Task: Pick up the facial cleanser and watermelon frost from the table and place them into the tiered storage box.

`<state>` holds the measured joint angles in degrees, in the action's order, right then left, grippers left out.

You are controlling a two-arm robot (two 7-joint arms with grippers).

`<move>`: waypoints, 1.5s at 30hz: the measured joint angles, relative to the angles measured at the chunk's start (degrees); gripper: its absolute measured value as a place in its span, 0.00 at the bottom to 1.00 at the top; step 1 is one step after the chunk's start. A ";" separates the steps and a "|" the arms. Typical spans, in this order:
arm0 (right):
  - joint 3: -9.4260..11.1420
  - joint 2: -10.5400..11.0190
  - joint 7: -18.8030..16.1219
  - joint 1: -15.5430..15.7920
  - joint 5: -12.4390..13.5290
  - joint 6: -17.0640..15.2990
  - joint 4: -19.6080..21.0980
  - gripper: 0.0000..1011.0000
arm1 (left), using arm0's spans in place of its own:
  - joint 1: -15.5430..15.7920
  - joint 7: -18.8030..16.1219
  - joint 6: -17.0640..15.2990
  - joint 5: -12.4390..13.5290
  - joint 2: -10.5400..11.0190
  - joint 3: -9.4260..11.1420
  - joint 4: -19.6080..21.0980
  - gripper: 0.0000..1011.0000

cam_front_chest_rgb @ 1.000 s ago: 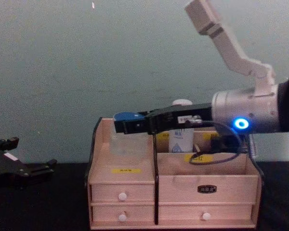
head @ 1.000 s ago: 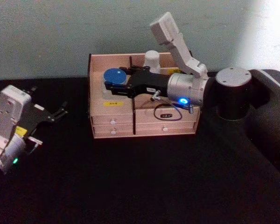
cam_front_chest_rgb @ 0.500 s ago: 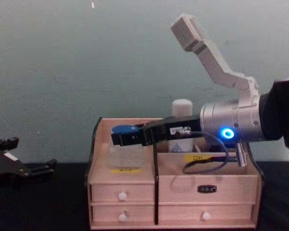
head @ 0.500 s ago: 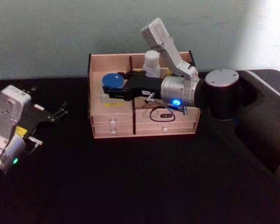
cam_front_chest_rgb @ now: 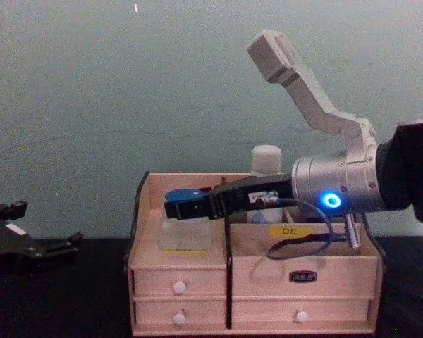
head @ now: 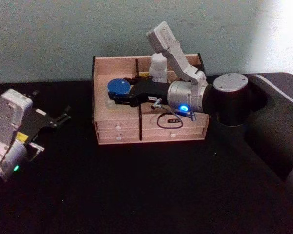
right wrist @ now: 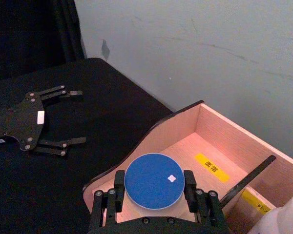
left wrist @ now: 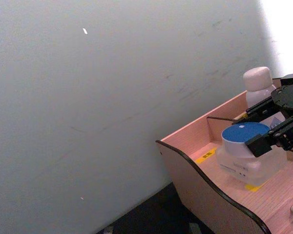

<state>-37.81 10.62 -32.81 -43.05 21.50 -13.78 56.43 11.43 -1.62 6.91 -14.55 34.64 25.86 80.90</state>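
A clear jar with a blue lid (head: 119,87) (right wrist: 154,181) stands in the left compartment of the tiered storage box (head: 118,134) (cam_front_chest_rgb: 317,271). My right gripper (head: 118,92) (cam_front_chest_rgb: 180,210) reaches in from the right and is opening around the jar at its lid. A white bottle with a white cap (head: 159,66) (cam_front_chest_rgb: 266,165) stands upright in the back right compartment. I cannot read the labels, so I cannot tell which is the facial cleanser and which the watermelon frost. My left gripper (head: 63,117) (right wrist: 73,117) is held open above the table, well left of the box.
The box stands at the back of a black table (head: 151,185), close to a pale wall. Its small drawers with white knobs (cam_front_chest_rgb: 179,286) are closed. A loose cable (cam_front_chest_rgb: 296,236) hangs from my right wrist over the box front.
My right gripper has come down with the blue-lidded jar, from above the left compartment to inside it. The left arm has not moved.
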 joint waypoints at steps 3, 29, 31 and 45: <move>0.00 0.01 0.00 0.00 0.07 0.00 0.00 0.72 | 0.00 0.00 0.00 0.00 0.00 0.00 0.00 0.99; 0.78 0.44 -0.78 0.63 0.84 -0.03 1.51 0.99 | 0.00 0.00 0.00 0.00 0.00 0.00 0.00 0.99; 1.10 0.74 -0.99 0.91 1.10 -0.03 2.47 0.99 | 0.00 0.00 0.00 0.00 0.00 0.00 0.00 0.99; 5.38 5.47 -0.08 5.06 5.99 0.53 16.31 0.99 | 0.00 0.00 0.00 0.00 0.00 0.00 0.00 0.99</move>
<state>-32.44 16.10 -32.90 -37.99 27.49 -13.26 72.73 11.43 -1.62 6.91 -14.55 34.64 25.86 80.90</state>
